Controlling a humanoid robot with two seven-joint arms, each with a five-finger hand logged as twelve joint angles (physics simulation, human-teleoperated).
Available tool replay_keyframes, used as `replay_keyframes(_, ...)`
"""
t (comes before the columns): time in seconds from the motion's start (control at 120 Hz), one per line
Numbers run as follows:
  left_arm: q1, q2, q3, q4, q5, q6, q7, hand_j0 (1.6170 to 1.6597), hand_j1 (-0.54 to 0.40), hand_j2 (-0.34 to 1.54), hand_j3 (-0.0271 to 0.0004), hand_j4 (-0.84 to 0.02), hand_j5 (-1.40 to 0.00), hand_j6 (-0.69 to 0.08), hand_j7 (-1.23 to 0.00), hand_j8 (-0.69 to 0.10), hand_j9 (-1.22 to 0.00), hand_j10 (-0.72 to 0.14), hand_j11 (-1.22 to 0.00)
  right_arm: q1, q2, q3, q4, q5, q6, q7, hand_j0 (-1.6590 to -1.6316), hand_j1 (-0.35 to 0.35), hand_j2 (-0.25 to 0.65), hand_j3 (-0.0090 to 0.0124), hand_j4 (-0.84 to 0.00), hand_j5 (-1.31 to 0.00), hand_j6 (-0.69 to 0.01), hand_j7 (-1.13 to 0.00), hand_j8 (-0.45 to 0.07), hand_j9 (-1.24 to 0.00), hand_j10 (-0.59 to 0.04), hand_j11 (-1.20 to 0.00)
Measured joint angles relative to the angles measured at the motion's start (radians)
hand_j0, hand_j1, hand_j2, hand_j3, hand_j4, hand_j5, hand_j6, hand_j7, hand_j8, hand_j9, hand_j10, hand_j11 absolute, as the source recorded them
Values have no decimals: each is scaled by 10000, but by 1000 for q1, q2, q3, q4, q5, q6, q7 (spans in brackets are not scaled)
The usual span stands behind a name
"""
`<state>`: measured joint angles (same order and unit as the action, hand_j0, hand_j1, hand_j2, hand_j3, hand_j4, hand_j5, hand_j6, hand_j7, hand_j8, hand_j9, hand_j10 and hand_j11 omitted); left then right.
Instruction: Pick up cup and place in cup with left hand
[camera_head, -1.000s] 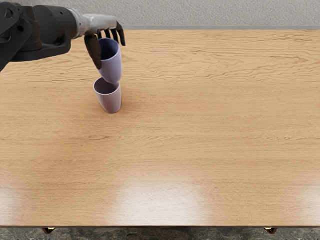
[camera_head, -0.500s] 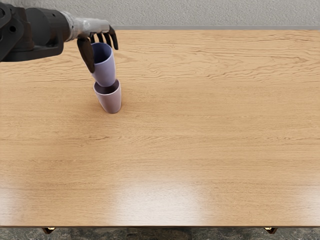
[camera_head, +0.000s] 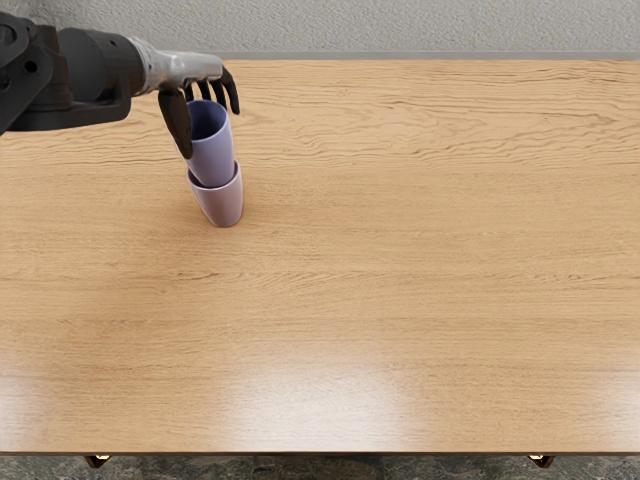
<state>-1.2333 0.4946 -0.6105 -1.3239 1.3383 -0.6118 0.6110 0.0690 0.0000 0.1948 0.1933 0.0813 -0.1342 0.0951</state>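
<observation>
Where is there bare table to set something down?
Bare table: right of the pink cup and between it and the near edge. Crowded: far left, where the left hand holds the purple cup at the pink cup's mouth.

The tabletop (camera_head: 400, 250) looks like varnished wood, its grain wavy toward the top of the frame and finer below, with glossy white sheens along the lower part. Both the blue-violet cup (camera_head: 213, 157) and the pinkish cup (camera_head: 221, 208), left of centre in the upper half, look smooth, like plastic with a soft satin finish. At upper left, the left hand (camera_head: 195, 70) has a silvery, metal-like back and dark, nearly matt fingers (camera_head: 176, 122); the arm (camera_head: 92, 62) is dull black. Across the top, the wall (camera_head: 400, 25) looks rough, like plaster.
</observation>
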Motion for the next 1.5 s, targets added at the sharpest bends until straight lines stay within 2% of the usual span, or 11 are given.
replay_keyframes(0.158, 2, -2, 1, 9, 1, 0, 0, 16576, -1188, 1676, 0, -4244, -5674, -3730, -5690, -3404, -5619, -4289, -5620, 0, 0, 0, 0, 0, 0, 0, -16581, -3491, 0, 0, -2, 0, -3, 0, -2, 0, -1, 0)
replay_keyframes(0.317, 2, -2, 1, 12, 2, 1, 0, 16579, 392, 938, 0, -2754, -3644, -2521, -3650, -2370, -3617, -2774, -3618, 0, 0, 0, 0, 0, 0, 0, -16581, -3491, 0, 0, -2, 0, -3, 0, -2, 0, -1, 0)
replay_keyframes(0.45, 6, -4, 0, 12, 1, 1, 0, 16580, 1209, 606, 0, -2004, -2627, -1887, -2629, -1808, -2612, -2013, -2612, 0, 0, 0, 0, 0, 0, 0, -16581, -3491, 0, 0, -2, 0, -3, 0, -2, 0, -1, 0)
replay_keyframes(0.758, 18, -17, 1, 12, -45, 1, 0, 16580, 2185, 276, 0, -1134, -1458, -1115, -1457, -1095, -1453, -1132, -1452, 0, 0, 0, 0, 0, 0, 0, -16581, -3491, 0, 0, -2, 0, -3, 0, -2, 0, -1, 0)
replay_keyframes(0.875, -4, -22, 2, 12, -141, 1, 0, 16580, 2671, 175, 0, -721, -917, -714, -916, -702, -913, -718, -913, 0, 0, 0, 0, 0, 0, 0, -16581, -3491, 0, 0, -3, 0, -4, 0, -3, 0, -2, 0)
replay_keyframes(0.975, -8, -62, -1, 11, -201, 1, 0, 16581, 2916, 122, 0, -511, -644, -510, -643, -501, -641, -508, -640, 0, 0, 0, 0, 0, 0, 0, -16581, -3491, 0, 0, -2, 0, -3, 0, -2, 0, -2, 0)
replay_keyframes(1.083, -60, -68, -5, 10, -375, 1, 0, 16581, 3075, 87, 0, -374, -465, -376, -465, -369, -463, -370, -462, 0, 0, 0, 0, 0, 0, 0, -16581, -3491, 0, 0, -2, 0, -3, 0, -2, 0, -1, 0)
replay_keyframes(1.292, -47, -45, -11, 8, -838, 1, 0, 16581, 3240, 51, 0, -228, -280, -232, -279, -228, -278, -224, -278, 0, 0, 0, 0, 0, 0, 0, -16581, -3491, 0, 0, -2, 0, -2, 0, -2, 0, -1, 0)
replay_keyframes(1.45, 59, 44, -14, 8, -1216, 1, 0, 16581, 3288, 38, 0, -183, -225, -186, -224, -183, -224, -179, -223, 0, 0, 0, 0, 0, 0, 0, -16581, -3491, 0, 0, -1, 0, -1, 0, -1, 0, -1, 0)
replay_keyframes(1.5, 106, 100, -15, 8, -1328, 1, 0, 16581, 3302, 32, 0, -170, -207, -173, -207, -170, -206, -167, -206, 0, 0, 0, 0, 0, -1, 0, -16581, -3490, 0, 0, 1, 0, 1, 0, 1, 0, 1, 0)
